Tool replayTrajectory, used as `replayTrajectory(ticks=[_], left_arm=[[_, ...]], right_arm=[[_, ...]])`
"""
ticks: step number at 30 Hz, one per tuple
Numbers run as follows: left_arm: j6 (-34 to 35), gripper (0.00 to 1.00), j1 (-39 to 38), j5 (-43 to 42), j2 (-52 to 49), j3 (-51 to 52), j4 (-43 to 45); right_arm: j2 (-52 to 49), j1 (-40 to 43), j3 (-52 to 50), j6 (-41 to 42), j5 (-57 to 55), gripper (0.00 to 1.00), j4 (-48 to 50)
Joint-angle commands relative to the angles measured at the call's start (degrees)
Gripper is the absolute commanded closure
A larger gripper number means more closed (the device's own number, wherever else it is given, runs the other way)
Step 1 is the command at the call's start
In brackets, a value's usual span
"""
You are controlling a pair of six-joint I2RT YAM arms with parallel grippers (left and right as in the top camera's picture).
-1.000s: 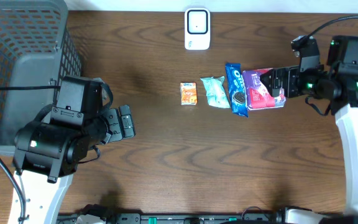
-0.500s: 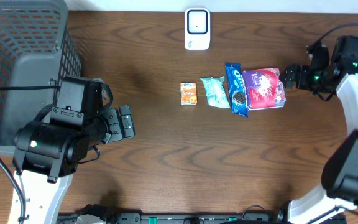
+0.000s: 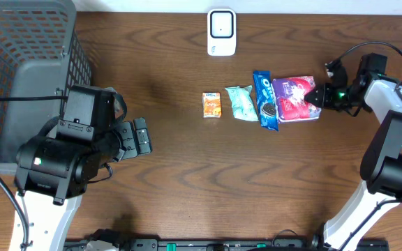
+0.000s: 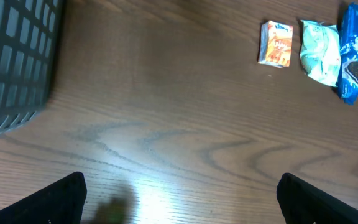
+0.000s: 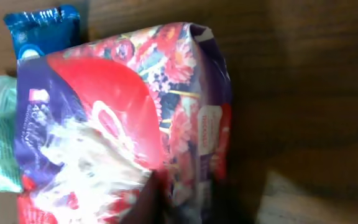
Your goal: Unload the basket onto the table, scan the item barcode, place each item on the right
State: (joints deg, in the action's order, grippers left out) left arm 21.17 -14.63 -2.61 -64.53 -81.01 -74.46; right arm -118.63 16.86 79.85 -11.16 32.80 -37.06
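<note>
Well, the right gripper (image 3: 317, 96) looks pinched on the near edge of the bag (image 3: 292, 101); lift straight up, clear of the packet (image 3: 264, 100) just beyond.

The purple bag (image 5: 123, 124) runs past the right wrist view's lower edge, its print blurred; overhead, the basket (image 3: 19, 42) is cropped.

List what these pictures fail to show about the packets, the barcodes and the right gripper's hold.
- Barcodes: none readable on the purple snack bag; overhead print is too small, and the right wrist view is blurred.
- Right gripper: whether it pinches the bag is unclear; overhead it is dark and tiny, and the wrist view's bottom edge crops its fingers.
- Purple snack bag: cut by the left wrist view's right edge.
</note>
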Motion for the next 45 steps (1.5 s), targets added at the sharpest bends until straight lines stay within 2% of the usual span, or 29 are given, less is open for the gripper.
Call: replayTrajectory(ticks=[1,7,10,15,20,22,25,30,36,39,42,43,44,45], left_arm=[[0.3,0.02,0.2,0.7,-0.2,-0.2,-0.1],[0.3,0.02,0.2,0.7,-0.2,-0.2,-0.1],[0.3,0.02,0.2,0.7,-0.2,-0.2,-0.1],[0.3,0.02,0.2,0.7,-0.2,-0.2,-0.1],[0.3,0.02,0.2,0.7,-0.2,-0.2,-0.1],[0.3,0.02,0.2,0.7,-0.2,-0.2,-0.1],[0.3,0.02,0.2,0.7,-0.2,-0.2,-0.1],[0.3,0.02,0.2,0.7,-0.2,-0.2,-0.1],[0.3,0.02,0.2,0.7,-0.2,-0.2,-0.1],[0.3,0.02,0.2,0.7,-0.2,-0.2,-0.1],[0.3,0.02,0.2,0.7,-0.2,-0.2,-0.1],[0.3,0.02,0.2,0.7,-0.2,-0.2,-0.1],[0.3,0.02,0.2,0.7,-0.2,-0.2,-0.1],[0.3,0.02,0.2,0.7,-0.2,-0.2,-0.1]], right_arm=[[0.4,0.4,0.8,0.8,0.3,0.99,-0.3],[7.8,0.3,1.8,5.3,2.2,0.99,-2.4],[15.8,-0.2,1.9,8.1,-4.1,0.99,-3.2],[27.5,-4.4,1.9,16.1,-37.0,0.98,-5.1],[30.4,-12.8,1.6,24.3,-76.5,0.99,-9.3],[29.2,-15.3,0.2,24.7,-85.4,0.99,-8.5],[25.5,-16.9,-1.7,24.6,-92.8,0.99,-6.3],[15.3,-18.3,-2.2,24.4,-99.0,0.99,-6.4],[4.2,-22.7,-2.2,24.4,-98.9,0.98,-6.4],[1.3,-24.9,-2.2,24.4,-97.3,0.95,-6.1],[1.5,-27.6,-2.0,24.4,-90.3,0.92,-5.9],[2.0,-28.4,-1.7,24.5,-88.1,0.9,-5.9],[3.1,-29.6,-0.9,24.8,-84.2,0.73,-5.9],[3.9,-30.0,-0.3,25.7,-82.0,0.7,-6.0]])
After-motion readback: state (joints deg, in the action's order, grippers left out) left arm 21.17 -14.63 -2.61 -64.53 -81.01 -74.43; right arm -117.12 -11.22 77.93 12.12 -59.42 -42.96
